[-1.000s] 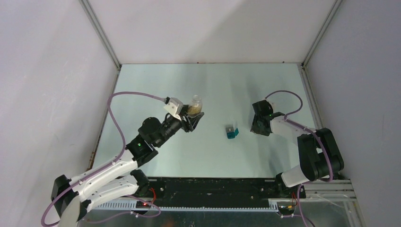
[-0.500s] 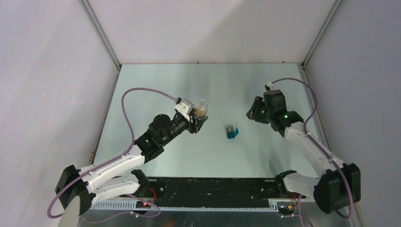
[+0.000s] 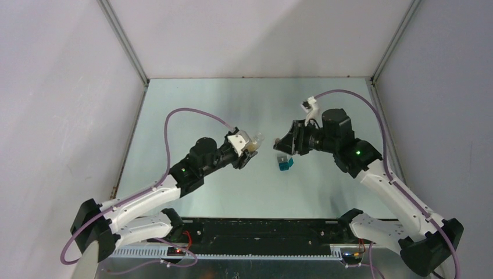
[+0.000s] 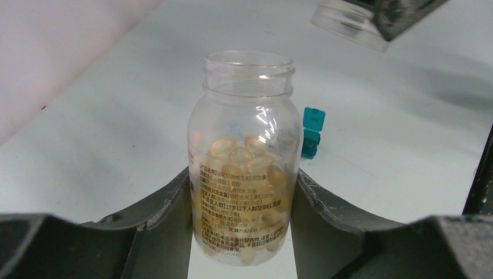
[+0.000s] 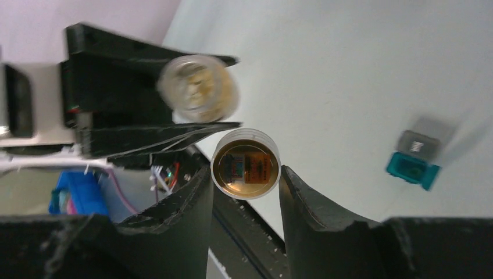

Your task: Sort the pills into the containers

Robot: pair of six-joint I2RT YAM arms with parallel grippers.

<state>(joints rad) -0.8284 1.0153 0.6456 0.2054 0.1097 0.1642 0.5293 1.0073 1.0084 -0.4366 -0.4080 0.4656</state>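
My left gripper (image 4: 244,195) is shut on a clear, uncapped pill bottle (image 4: 247,157) holding yellow softgel pills (image 4: 241,154). In the top view this bottle (image 3: 252,141) is tilted with its mouth toward the right arm. My right gripper (image 5: 246,174) is shut on the round bottle cap (image 5: 246,164), whose amber top faces the camera. The cap (image 3: 284,144) hangs just right of the bottle mouth, apart from it. The tiny teal container (image 3: 284,162) sits on the table below and between both grippers. In the right wrist view the container (image 5: 414,165) appears open, its teal lid flipped back.
White enclosure walls with metal frame posts (image 3: 125,43) bound the table on the left, back and right. A black rail (image 3: 261,229) runs along the near edge between the arm bases. Purple cables (image 3: 192,113) loop above both arms.
The right arm has moved in toward the table's middle. The left lowered the bottle, and the right swung left with the cap until it hangs near the bottle mouth above the container.
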